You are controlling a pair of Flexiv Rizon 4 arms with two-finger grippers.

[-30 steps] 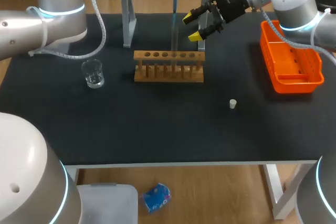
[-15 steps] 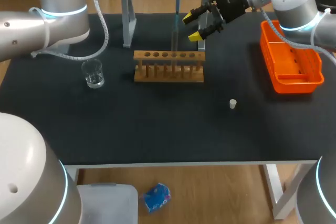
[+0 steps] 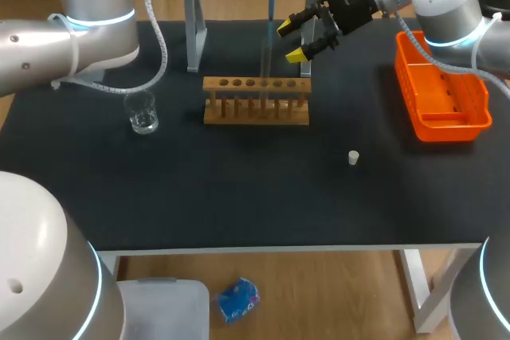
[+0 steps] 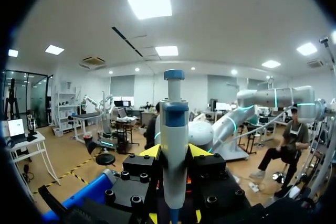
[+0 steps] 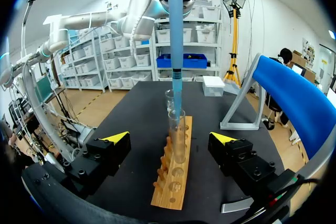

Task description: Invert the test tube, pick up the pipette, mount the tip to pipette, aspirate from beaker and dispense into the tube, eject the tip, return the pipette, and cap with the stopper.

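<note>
Farthest left, the left arm [image 3: 64, 29] comes in over the back-left corner of the table [image 3: 239, 197]. The left gripper [image 4: 174, 153] has its jaws clamped on the pipette [image 4: 174, 145], which hangs upright above the rack. Toward the table's left edge stands the glass beaker [image 3: 142, 111] with a little clear liquid in it. Right of it, near the middle of the back edge, the wooden rack [image 3: 256, 101] holds the test tube [image 5: 178, 140] upright, and the pipette's blue tip [image 5: 176, 85] reaches down into the tube's mouth. The right gripper [image 3: 291, 41] hovers just beside the tube, above the rack's right end, jaws wide apart and touching nothing. A small white stopper [image 3: 353, 157] lies alone right of the table's middle, and an orange basket [image 3: 446, 129] sits by the right edge.
</note>
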